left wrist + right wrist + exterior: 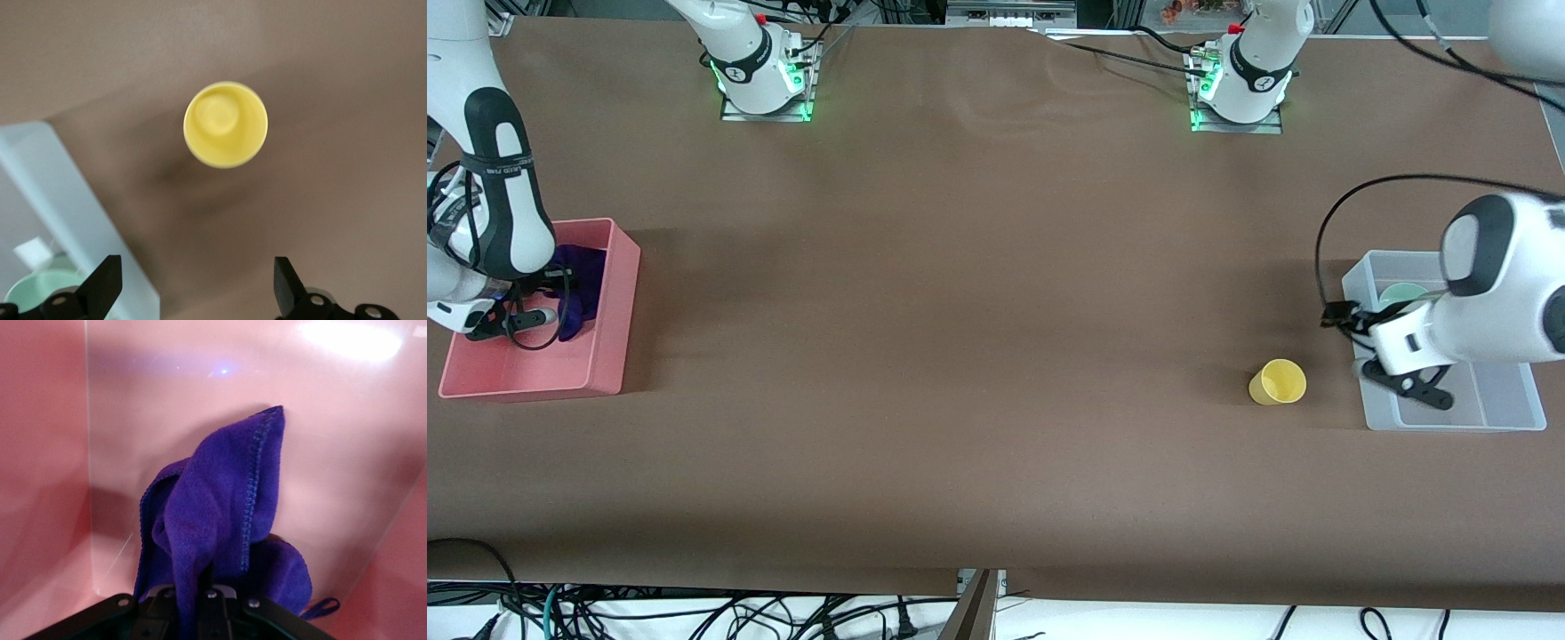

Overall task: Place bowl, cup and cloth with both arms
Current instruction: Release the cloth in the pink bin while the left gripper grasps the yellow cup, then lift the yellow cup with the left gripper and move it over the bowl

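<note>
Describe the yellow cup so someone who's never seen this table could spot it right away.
Find the clear bin at the left arm's end of the brown table. The cup sits on the table beside it, toward the middle. It's small, plain yellow and out on the table, unlike the mint-green bowl inside the bin.

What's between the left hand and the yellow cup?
Only bare brown table. In the left wrist view the left hand is open with the cup upright ahead, nothing between; the clear bin with the bowl lies beside that stretch.
</note>
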Controlling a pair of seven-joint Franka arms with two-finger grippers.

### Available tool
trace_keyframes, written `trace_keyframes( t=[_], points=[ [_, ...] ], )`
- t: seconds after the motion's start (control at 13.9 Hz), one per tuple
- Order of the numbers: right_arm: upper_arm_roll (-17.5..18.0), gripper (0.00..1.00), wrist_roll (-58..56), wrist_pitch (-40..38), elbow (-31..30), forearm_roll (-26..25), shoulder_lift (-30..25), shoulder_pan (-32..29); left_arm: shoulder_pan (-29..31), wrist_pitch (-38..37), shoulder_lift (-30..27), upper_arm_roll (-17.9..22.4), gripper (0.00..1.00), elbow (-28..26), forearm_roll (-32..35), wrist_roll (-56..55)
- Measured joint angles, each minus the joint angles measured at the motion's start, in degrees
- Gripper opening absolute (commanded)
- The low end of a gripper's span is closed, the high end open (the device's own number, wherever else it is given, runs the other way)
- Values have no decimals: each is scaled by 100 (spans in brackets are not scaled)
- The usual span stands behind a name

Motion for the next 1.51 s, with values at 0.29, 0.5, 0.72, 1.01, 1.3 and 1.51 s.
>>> trace_keyframes(
  t=[0.29, 0.5, 0.72, 1.01, 1.3, 1.51],
  points=[
    [0, 80, 0, 4, -42, 8, 69, 0, 36, 371, 453, 30, 100, 3, 0, -106],
    [0, 100, 5, 13, -42, 60, 104, 0, 39, 830, 637, 33, 100, 3, 0, -343],
    [-1, 100, 5, 4, 49, 95, 45, 0, 44, 1579, 842, 78, 100, 3, 0, -697],
    [3, 100, 3, -1025, 710, 98, -204, 18, 83, 1926, 1057, 94, 28, 2, 0, -1009],
    [87, 100, 4, -2379, 1782, 103, -386, 79, 62, 1928, 1218, 92, 0, -6, 0, -1234],
    [451, 100, 48, -2801, 2263, 117, -567, 97, 60, 1929, 1248, 80, 0, -2, -2, -1256]
  ],
)
